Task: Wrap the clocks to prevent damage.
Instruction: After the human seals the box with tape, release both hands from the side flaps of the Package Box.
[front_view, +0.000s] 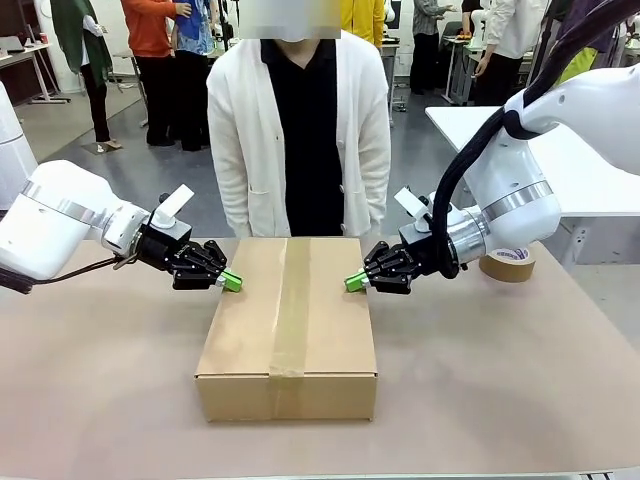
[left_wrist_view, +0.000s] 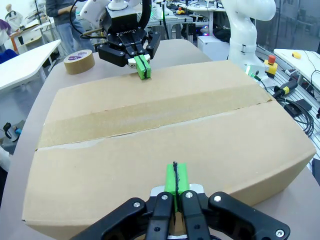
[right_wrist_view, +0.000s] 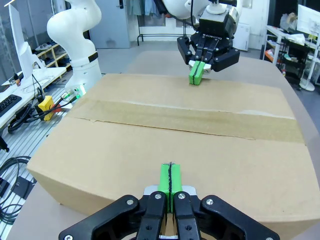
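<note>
Front view showed a sealed cardboard box (front_view: 288, 330) lying in the middle of the desk (front_view: 100, 400), a strip of tape (front_view: 292, 310) running down its top from the person's side towards the robot's side. No clock could be seen; if the clocks were inside the box, the flaps hid them. The box's long axis ran the same way as the tape, away from the robot and towards the person (front_view: 300, 130) standing at the far edge.

The left pincer (front_view: 230, 281) hovered at the box's left top edge and the right pincer (front_view: 355, 282) at its right top edge, each with its green pads pressed together and pinching nothing. They faced one another across the short width of the box, tips level with the lid, so the box lay directly between them, inward of each. Whether the pads actually touched the cardboard could not be told; in the left wrist view the left pincer (left_wrist_view: 175, 183) sat over the near edge of the lid, and the right wrist view showed the same for the right pincer (right_wrist_view: 170, 181).

Both arms looked equally near, one per long side. A roll of tape (front_view: 510, 262) rested on the desk behind the right arm, nearer that arm than the left. Judging from the symmetric pose, the coming move seemed to turn on lifting both arms away from the box, out to either side
</note>
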